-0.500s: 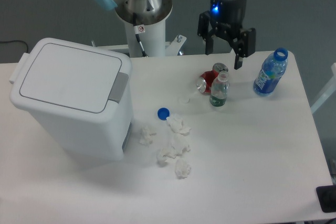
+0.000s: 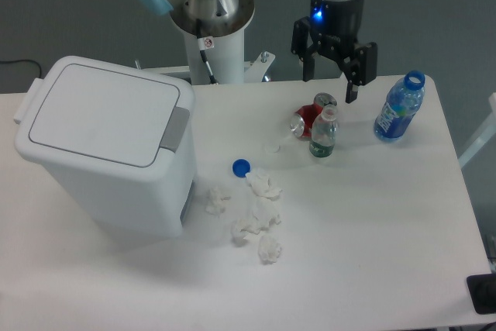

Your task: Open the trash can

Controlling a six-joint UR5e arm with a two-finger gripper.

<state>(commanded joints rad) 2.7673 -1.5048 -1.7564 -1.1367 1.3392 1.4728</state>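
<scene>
Gripper (image 2: 335, 87) hanging above the tabletop's (image 2: 372, 222) far edge, fingers spread wide, holding and touching nothing, just behind a red can (image 2: 307, 122) and small bottle (image 2: 323, 133). Trash can (image 2: 108, 145) at the left, lid shut, well apart. Best approach, likely: travel left above the clutter, then press squarely down on the grey button (image 2: 176, 129).

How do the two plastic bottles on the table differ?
The blue bottle is larger and stands capped near the table's right edge; the small clear bottle is shorter, appears uncapped, and stands beside the red can. The blue one has a blue tint; the small one has a greenish label. Both stand upright.
</scene>
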